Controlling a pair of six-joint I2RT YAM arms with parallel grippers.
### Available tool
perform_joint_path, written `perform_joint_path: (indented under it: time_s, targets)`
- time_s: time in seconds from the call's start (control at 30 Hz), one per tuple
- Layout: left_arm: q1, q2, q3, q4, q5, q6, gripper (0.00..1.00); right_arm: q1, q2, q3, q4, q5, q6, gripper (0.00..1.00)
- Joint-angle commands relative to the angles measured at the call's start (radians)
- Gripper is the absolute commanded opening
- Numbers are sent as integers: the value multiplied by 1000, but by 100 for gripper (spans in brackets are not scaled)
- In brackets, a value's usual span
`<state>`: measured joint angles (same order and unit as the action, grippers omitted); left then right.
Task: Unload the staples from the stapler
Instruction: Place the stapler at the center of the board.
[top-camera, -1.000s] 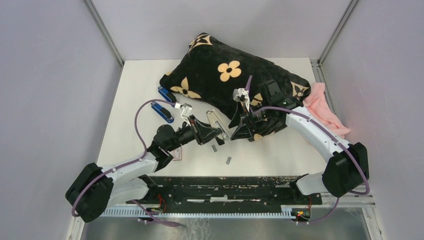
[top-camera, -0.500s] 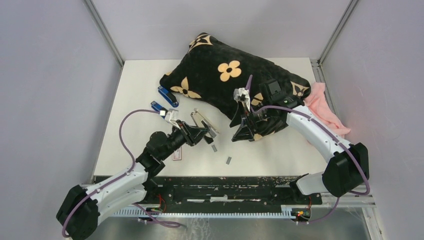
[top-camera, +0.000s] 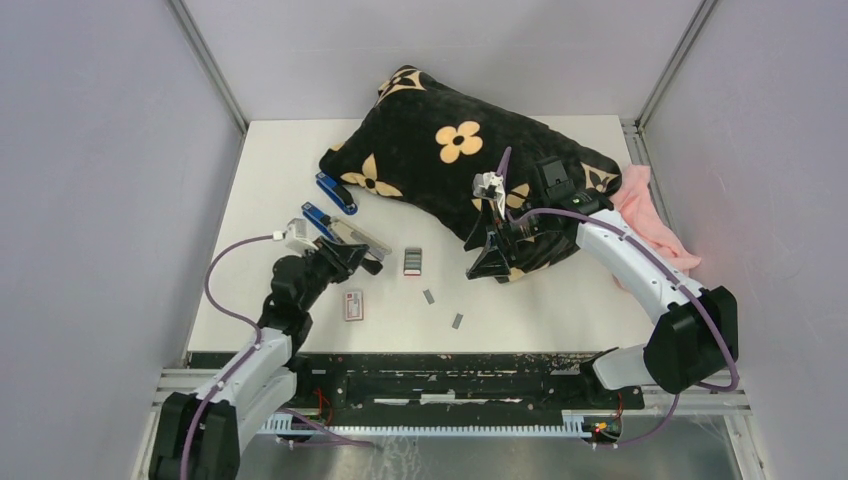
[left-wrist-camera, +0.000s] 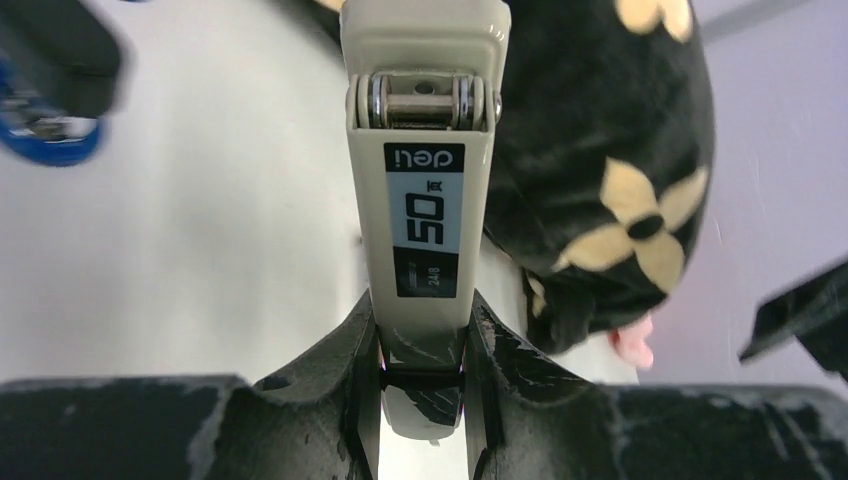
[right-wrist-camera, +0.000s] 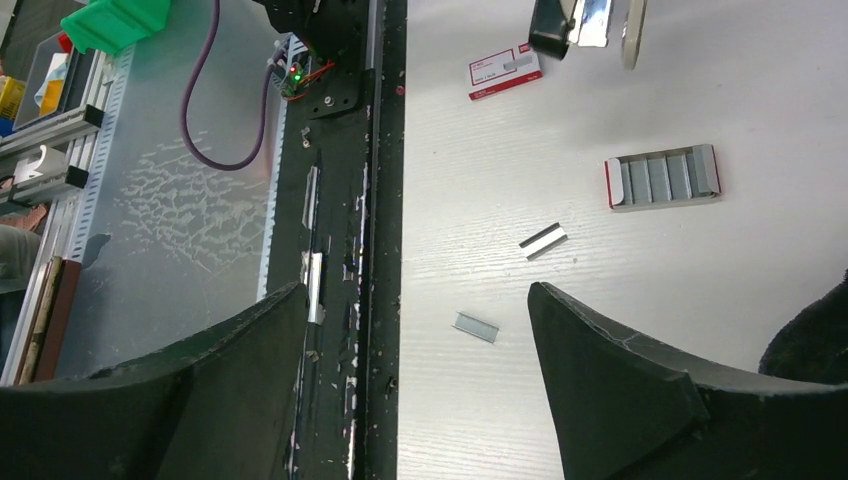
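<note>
Six o'clock, nearest: two staples (top-camera: 457, 321) strips lie loose on the table (top-camera: 560, 300), judged unloaded. Nine o'clock: left gripper (left-wrist-camera: 421, 330) clamped on the beige stapler (left-wrist-camera: 425, 200); contents hidden, so completion uncertain. Four o'clock: right gripper (right-wrist-camera: 415, 300) spread wide, empty.

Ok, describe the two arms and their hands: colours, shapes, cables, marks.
Both the left arm and the right arm have white links with bulky black joints, and a purple cable loops along each. The left hand and the right hand each have two matte black wedge-shaped fingers, scuffed grey along the edges. No printed markings are visible.
</note>
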<state>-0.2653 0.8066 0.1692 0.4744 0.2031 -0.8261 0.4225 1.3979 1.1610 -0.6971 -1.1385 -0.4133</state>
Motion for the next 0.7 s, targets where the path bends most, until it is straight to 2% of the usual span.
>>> perform_joint_path:
  time_s: [0.0,0.13,0.27,0.43,0.53,0.67]
  targets:
    - [144,55,5,182,121,-178,3,-5,-13,42,7,6,-8,87]
    - [202,118,18,143,81,-269,3,-5,-13,43,7,8,-9,87]
    - [207,110,100,-132,-54,-302,3,-7,-13,41,1,9,-19,87]
    - [207,-2,180,-416,-255,-297,3,-8,-5,43,-10,8,-29,87]
    - [207,-60,203,-517,-336,-316,3,-8,-2,44,-13,8,-31,87]
    - [217,-44,208,-536,-380,-330,4,-9,-4,46,-12,8,-29,87]
